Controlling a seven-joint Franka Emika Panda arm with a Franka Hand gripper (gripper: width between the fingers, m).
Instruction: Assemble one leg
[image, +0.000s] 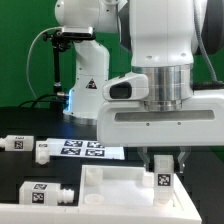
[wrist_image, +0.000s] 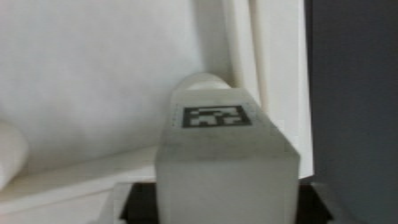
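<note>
Clamping upright leg (image: 163, 181), claw (image: 163, 166) at white panel (image: 112, 192) corner; black table (image: 20, 168), green wall (image: 20, 50) behind.

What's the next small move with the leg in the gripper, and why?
Probably twist the leg to screw it into the white panel's corner. The gripper is shut on it, holding it upright at the panel near its raised rim; the wrist view shows its tip at that corner, contact unclear.
</note>
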